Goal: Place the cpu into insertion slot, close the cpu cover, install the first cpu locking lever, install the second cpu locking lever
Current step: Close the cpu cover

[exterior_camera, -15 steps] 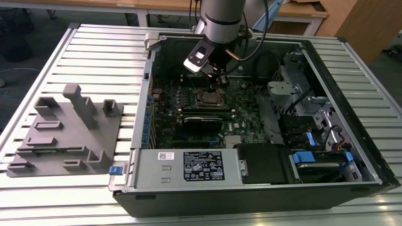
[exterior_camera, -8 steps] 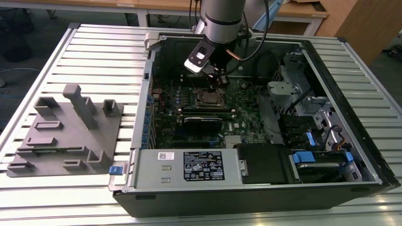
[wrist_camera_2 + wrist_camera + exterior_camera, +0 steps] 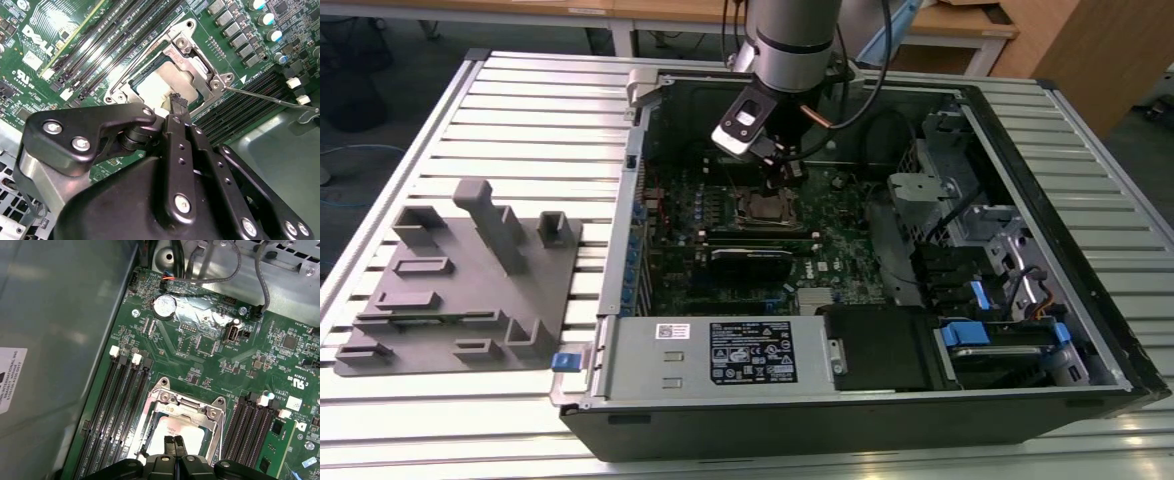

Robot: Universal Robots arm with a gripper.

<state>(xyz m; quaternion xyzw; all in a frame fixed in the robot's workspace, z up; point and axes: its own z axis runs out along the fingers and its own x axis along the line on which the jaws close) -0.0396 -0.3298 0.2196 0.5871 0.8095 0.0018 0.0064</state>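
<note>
Inside the open computer case, the insertion slot sits on the green board. The cpu lies in it, its pale metal top showing through the window of the cpu cover. The silvery cover lies flat over the chip in both wrist views, cover around cpu. My gripper hangs just above the socket, its black fingertips pressed together with nothing between them. The gripper hovers at the cover's edge. A thin wire locking lever juts out sideways from the socket corner, unlatched.
Long black memory slots flank the socket on both sides. A black card and the power supply lie toward the case front. Cables run near the board's edge. A grey fixture rests on the slatted table at the exterior view's left.
</note>
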